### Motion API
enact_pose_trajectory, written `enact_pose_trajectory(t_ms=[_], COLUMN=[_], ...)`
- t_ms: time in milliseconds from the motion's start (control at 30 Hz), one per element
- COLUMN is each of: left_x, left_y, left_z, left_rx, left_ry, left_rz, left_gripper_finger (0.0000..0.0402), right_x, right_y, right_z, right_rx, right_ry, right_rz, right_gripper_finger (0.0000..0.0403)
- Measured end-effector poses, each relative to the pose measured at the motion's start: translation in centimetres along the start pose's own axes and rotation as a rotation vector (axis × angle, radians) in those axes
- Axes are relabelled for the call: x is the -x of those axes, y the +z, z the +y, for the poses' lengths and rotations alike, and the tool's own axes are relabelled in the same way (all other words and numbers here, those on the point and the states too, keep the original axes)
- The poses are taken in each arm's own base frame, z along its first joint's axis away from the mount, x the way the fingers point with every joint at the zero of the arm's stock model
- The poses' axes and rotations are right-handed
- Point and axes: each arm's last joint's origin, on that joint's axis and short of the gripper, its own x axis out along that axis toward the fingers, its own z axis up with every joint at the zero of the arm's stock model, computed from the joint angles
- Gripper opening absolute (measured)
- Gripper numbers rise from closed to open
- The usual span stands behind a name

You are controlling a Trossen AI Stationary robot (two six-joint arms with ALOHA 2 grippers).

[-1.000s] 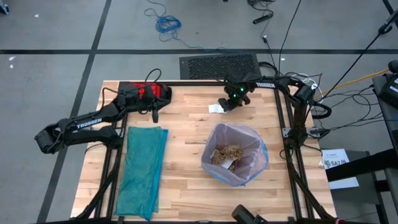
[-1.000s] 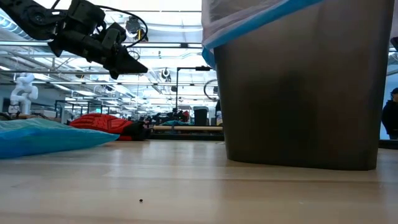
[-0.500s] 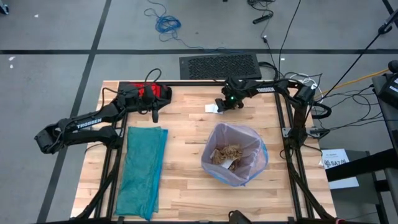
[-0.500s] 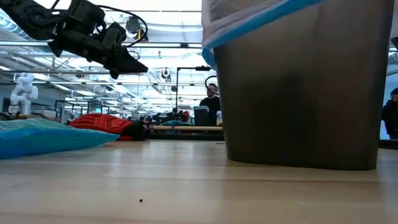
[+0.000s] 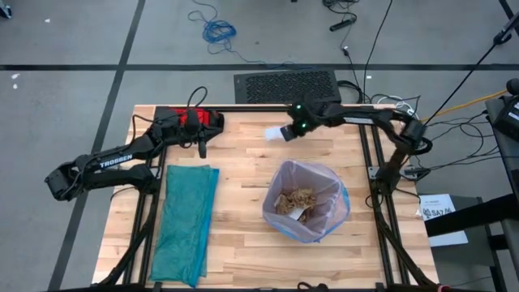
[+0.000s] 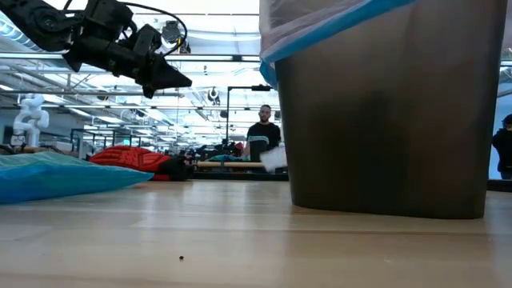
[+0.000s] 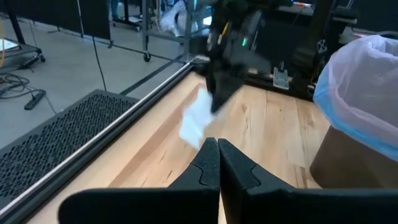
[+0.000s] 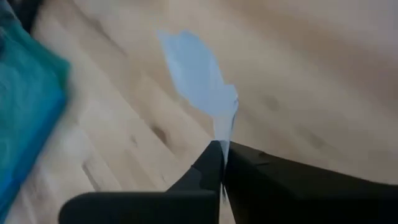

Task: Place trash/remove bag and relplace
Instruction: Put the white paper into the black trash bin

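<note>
Standing at the table's near right, the bin (image 5: 305,201) wears its pale bag (image 5: 337,204), with brown and white trash (image 5: 295,200) inside. Beyond it, near the far edge, the right gripper (image 5: 286,133) is clenched on a white paper scrap (image 5: 273,133), apparently lifted off the wood. At far left, the left gripper (image 5: 202,151) hangs pinched shut on nothing, between the teal bag (image 5: 186,222) and red glove (image 5: 195,120).

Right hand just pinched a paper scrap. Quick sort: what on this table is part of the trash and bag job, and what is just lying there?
Job:
- white paper scrap, shut in the right hand
- bin with its pale bag
- brown paper wads inside it
- teal bag, flat by the left arm

Lying about:
- red glove at the far edge
- left hand, shut, empty
</note>
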Motion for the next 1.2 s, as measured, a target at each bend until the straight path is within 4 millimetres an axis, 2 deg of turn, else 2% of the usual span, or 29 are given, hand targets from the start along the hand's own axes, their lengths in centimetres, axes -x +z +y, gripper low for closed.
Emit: enact_pose_trajectory(t_ms=[167, 300, 433, 567, 700, 867, 1100, 1200], left_x=[0.0, 0.0, 0.0, 0.0, 0.0, -0.1, -0.3, -0.5], left_y=[0.3, 0.4, 0.5, 0.7, 0.7, 0.8, 1.6, 2.2], left_z=[-0.2, -0.3, -0.3, -0.3, -0.3, -0.4, -1.6, -2.2], left_rx=[-0.012, -0.02, -0.025, -0.032, -0.032, -0.002, 0.024, 0.03], left_ry=[-0.01, -0.018, -0.019, -0.02, -0.021, -0.028, -0.145, -0.178], left_rz=[-0.023, -0.04, -0.051, -0.067, -0.069, -0.073, -0.093, -0.104], left_gripper_finger=[0.0, 0.0, 0.0, 0.0, 0.0, 0.0, 0.0, 0.0], right_x=[6.1, 11.6, 16.4, 19.5, 20.2, 19.3, 18.3, 17.8], right_y=[0.8, 0.4, -1.6, -4.7, -7.9, -11.1, -14.2, -15.2], right_z=[2.6, 4.9, 7.6, 9.6, 10.9, 12.5, 14.7, 15.3], right_rx=[0.147, 0.243, 0.412, 0.586, 0.678, 0.752, 0.794, 0.82], right_ry=[-0.008, 0.036, 0.116, 0.187, 0.244, 0.28, 0.374, 0.352], right_rz=[-0.222, -0.409, -0.527, -0.537, -0.418, -0.239, -0.091, -0.063], right_gripper_finger=[0.0, 0.0, 0.0, 0.0, 0.0, 0.0, 0.0, 0.0])
